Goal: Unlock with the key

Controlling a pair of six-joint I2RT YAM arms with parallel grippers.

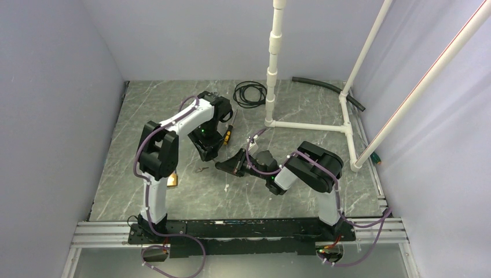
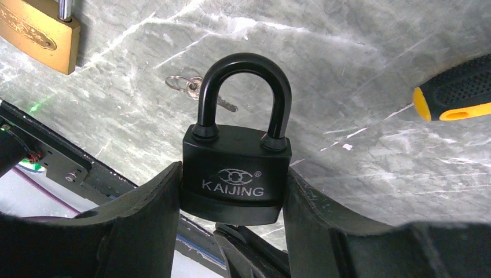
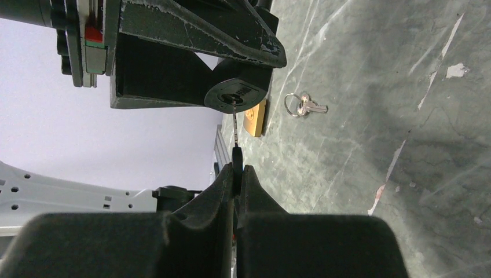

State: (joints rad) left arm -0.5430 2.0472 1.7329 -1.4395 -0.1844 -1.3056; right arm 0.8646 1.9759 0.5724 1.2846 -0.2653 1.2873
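White tubular links are joined by black blocky joints on the left arm [image 1: 155,194] and the right arm [image 1: 328,204]. Purple cables [image 1: 137,164] are looped alongside each. A green light [image 1: 201,132] is seen behind the left hand [image 1: 208,153] and behind the right hand [image 1: 224,165]. The black fingers [image 2: 139,231] are scuffed pale along their edges.

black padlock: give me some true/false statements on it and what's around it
1. The left gripper clamps the black padlock by its body. True.
2. Its shackle is popped open. False: both legs sit in the body.
3. The right gripper pinches a key whose tip is at the keyhole. True.
4. The brass padlock is held too. False: it lies on the table.
5. A spare key on a ring lies on the table. True.
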